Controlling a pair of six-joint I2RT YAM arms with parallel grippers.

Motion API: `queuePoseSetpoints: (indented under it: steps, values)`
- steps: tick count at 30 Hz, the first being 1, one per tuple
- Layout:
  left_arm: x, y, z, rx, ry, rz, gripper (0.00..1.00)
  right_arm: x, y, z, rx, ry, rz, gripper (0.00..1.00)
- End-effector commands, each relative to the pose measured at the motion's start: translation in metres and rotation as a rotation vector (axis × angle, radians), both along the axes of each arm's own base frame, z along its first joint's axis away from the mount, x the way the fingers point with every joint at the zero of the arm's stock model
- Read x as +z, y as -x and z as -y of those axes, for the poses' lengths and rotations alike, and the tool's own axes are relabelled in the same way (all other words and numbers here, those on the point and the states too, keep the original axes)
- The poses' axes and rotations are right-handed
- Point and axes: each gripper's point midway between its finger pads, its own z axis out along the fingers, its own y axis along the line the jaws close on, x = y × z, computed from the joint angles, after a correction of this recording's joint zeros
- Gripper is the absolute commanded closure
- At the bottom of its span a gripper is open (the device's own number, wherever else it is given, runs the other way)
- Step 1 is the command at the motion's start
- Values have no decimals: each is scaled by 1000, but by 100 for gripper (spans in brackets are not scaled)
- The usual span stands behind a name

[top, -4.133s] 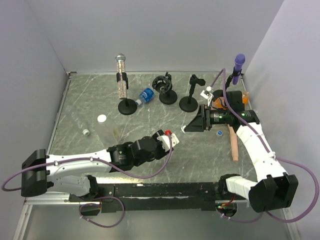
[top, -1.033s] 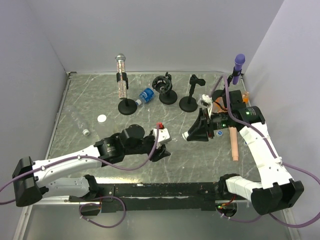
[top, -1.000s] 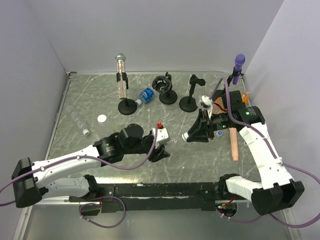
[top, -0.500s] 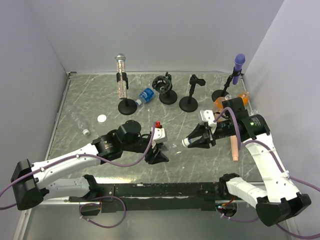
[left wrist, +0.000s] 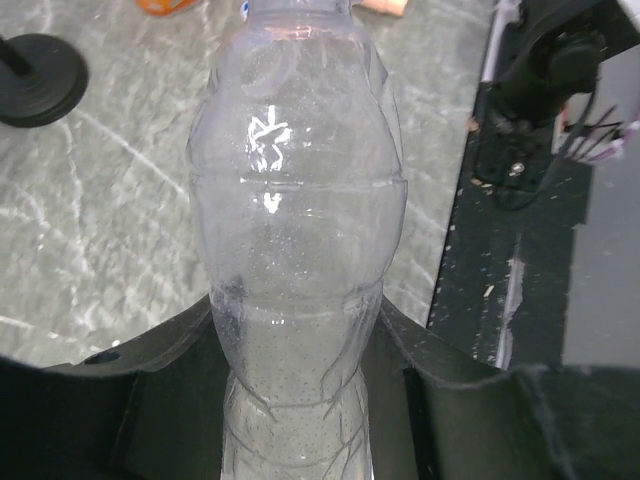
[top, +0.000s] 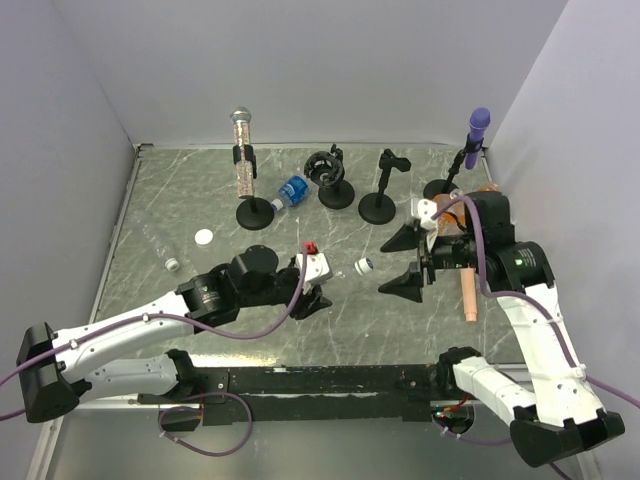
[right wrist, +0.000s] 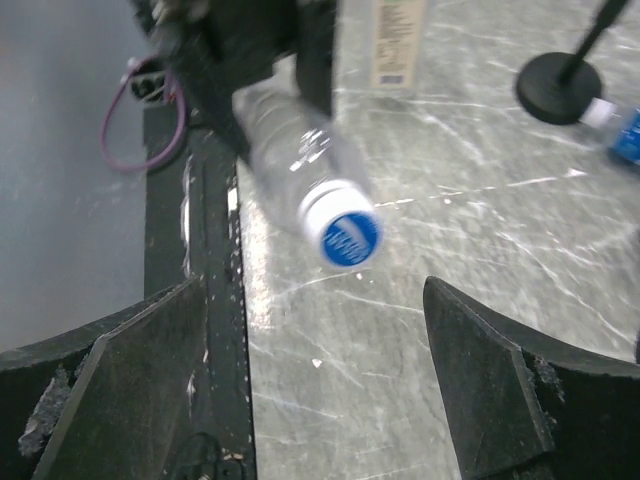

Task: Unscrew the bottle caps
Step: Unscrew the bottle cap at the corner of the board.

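Clear bottle (left wrist: 295, 250) clamped round lower body by left gripper (top: 318, 287), neck aimed at right gripper (top: 403, 262). Blue cap (right wrist: 350, 238) on neck, not yet off. Right jaws spread wide, just beyond cap, touching nothing. Step, likely: taking hold for twist. Next: centre on cap, close squarely, rotate.

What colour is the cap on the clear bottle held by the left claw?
The cap is blue on top, white-rimmed; best in right wrist view.
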Motion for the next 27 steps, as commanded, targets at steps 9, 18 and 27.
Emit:
queuePoseSetpoints:
  steps: [9, 18, 27]
  values:
    - [20, -22, -1, 192, -26, 164, 80, 21, -16, 9, -148, -100, -260, 1]
    - [27, -32, 5, 307, -14, 233, 79, 17, -31, 16, -251, -148, -460, 1]
    - [21, -37, 16, 329, -41, 263, 79, 8, -38, 20, -287, -175, -615, 1]
